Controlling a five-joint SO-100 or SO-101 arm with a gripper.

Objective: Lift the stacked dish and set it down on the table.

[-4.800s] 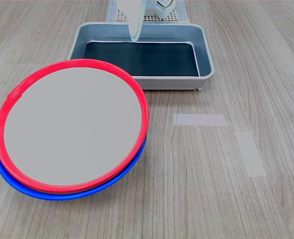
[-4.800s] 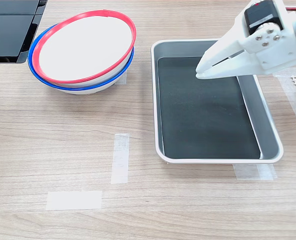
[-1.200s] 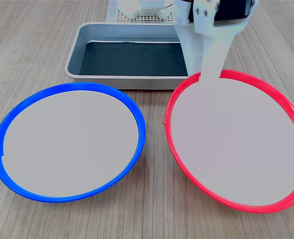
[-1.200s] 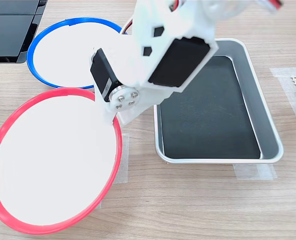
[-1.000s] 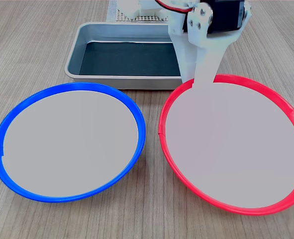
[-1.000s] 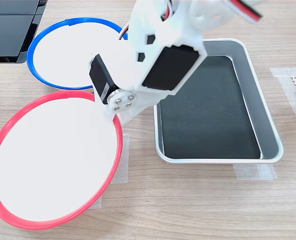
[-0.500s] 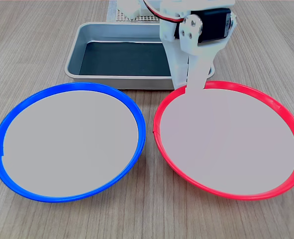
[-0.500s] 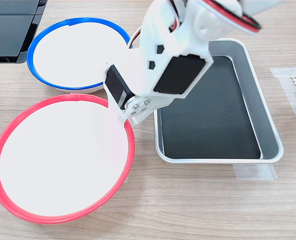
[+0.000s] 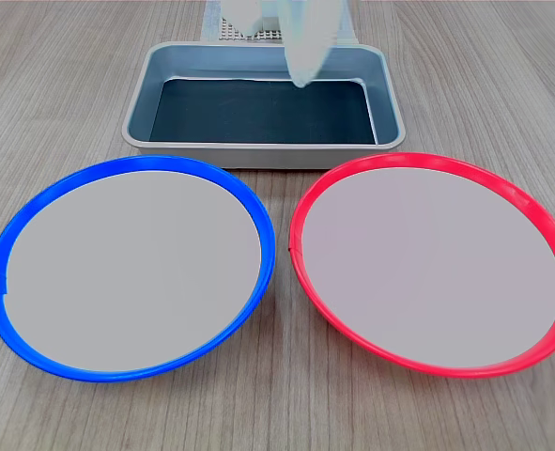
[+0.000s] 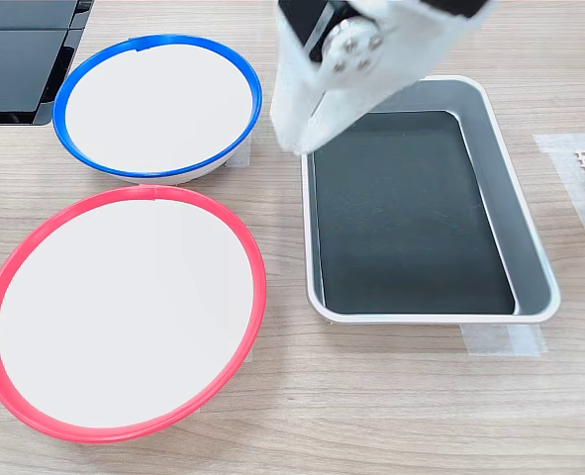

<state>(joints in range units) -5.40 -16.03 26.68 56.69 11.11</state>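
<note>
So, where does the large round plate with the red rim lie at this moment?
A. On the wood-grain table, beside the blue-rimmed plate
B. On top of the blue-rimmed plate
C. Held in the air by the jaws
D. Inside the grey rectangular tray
A: the large round plate with the red rim rests flat on the wood-grain table, apart from the round blue-rimmed plate, outside the grey rectangular tray, and the white gripper is clear of it.

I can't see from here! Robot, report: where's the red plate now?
Claw empty, up over tray. Red plate flat on table, beside blue plate, not touching. Nothing in the way.
</note>
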